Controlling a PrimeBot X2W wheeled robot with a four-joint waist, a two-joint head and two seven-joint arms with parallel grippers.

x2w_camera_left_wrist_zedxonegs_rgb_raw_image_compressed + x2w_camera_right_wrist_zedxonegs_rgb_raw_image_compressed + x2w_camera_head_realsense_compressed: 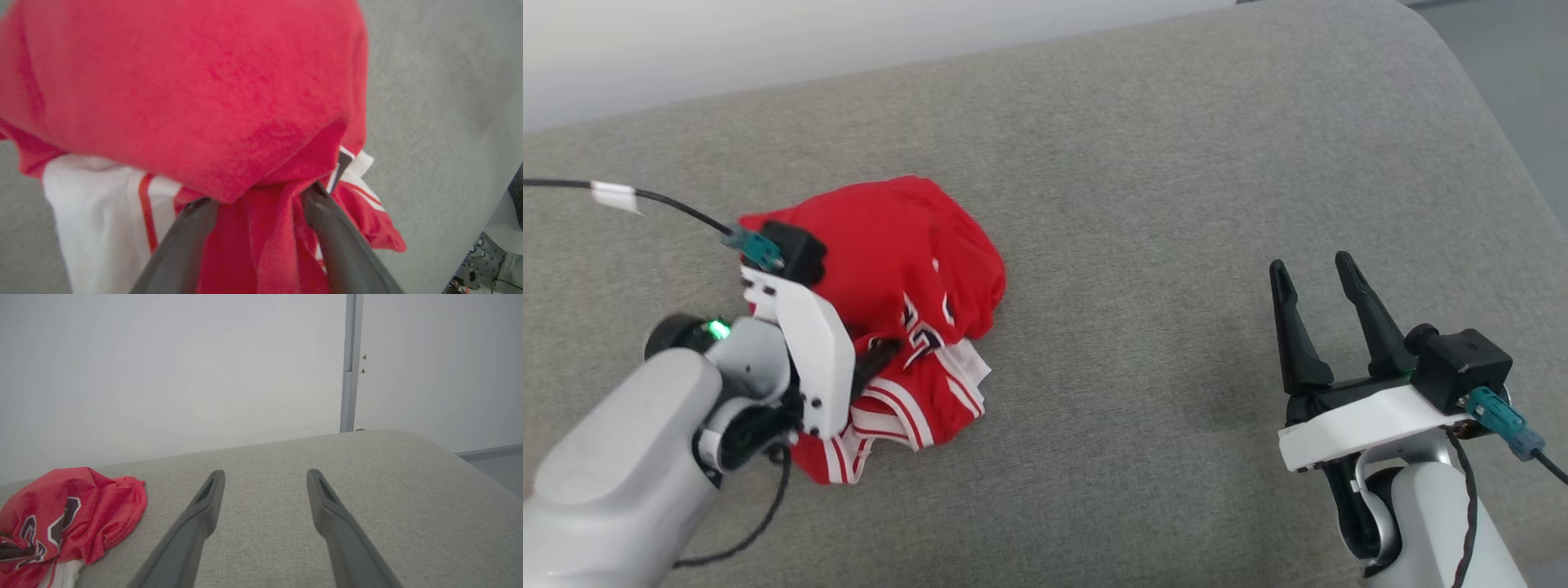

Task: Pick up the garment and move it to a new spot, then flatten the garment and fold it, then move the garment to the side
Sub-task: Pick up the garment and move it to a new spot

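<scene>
the garment (907,261) lies crumpled in a heap on the left half of the grey padded surface (1143,163), well in from its far edge and from its rounded far right corner. it is mostly red cloth bunched into a mound, with black white-outlined lettering (923,327) showing on the folds facing the right side and white cloth with red-white striped trim (907,408) spilling out toward the near edge. the left gripper (257,196) is down in the near left side of the heap. in the left wrist view its two dark fingers (339,245) stand apart, a twisted fold of red cloth lies in the gap between them, and the top of the mound drapes over their tips; the fingers are spread, not pinched together on the cloth. a white sleeve panel (94,212) with a red stripe lies just beside the left finger. a black cable with a white tag (613,194) runs off toward the left edge from the wrist camera. the right gripper (1311,269) is over the near right part of the surface, well apart from the garment, its fingers wide apart with nothing between them, pointing toward the far edge and the pale wall (163,375) behind it.
</scene>
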